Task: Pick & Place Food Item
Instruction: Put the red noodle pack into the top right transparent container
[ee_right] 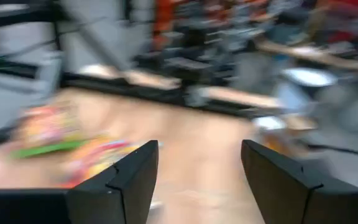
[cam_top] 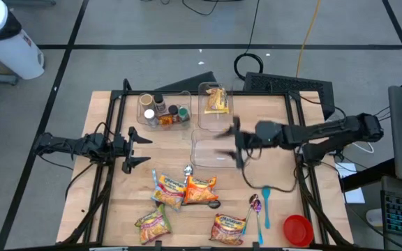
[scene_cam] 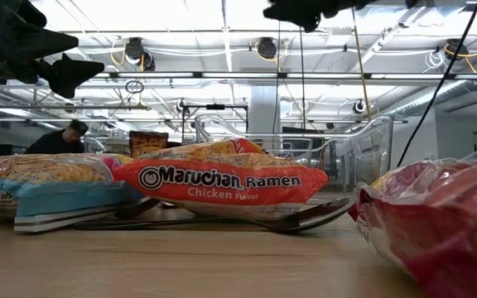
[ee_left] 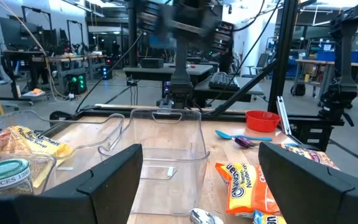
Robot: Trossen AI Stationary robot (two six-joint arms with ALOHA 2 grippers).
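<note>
Ramen packets (cam_top: 187, 189) lie loose on the surface's (cam_top: 278, 139) near side, awaiting pickup. Right pincer (cam_top: 235, 143) hovers over the clear tray (cam_top: 211, 150), empty and parted; left pincer (cam_top: 137, 146) waits wide beside it.

Lay near the table's front edge: red bowl (cam_top: 297, 229), blue spoon (cam_top: 266, 203), purple spoon (cam_top: 255, 203). Stood at the back left: spice jars (cam_top: 160, 109) in a clear bin.

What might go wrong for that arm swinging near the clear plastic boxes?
The right gripper is open, empty and blurred with motion right beside the empty clear container; it might knock that light box askew. The ramen packets overlap each other and lie on a spoon, so a grab may snag two packets or the spoon.
</note>
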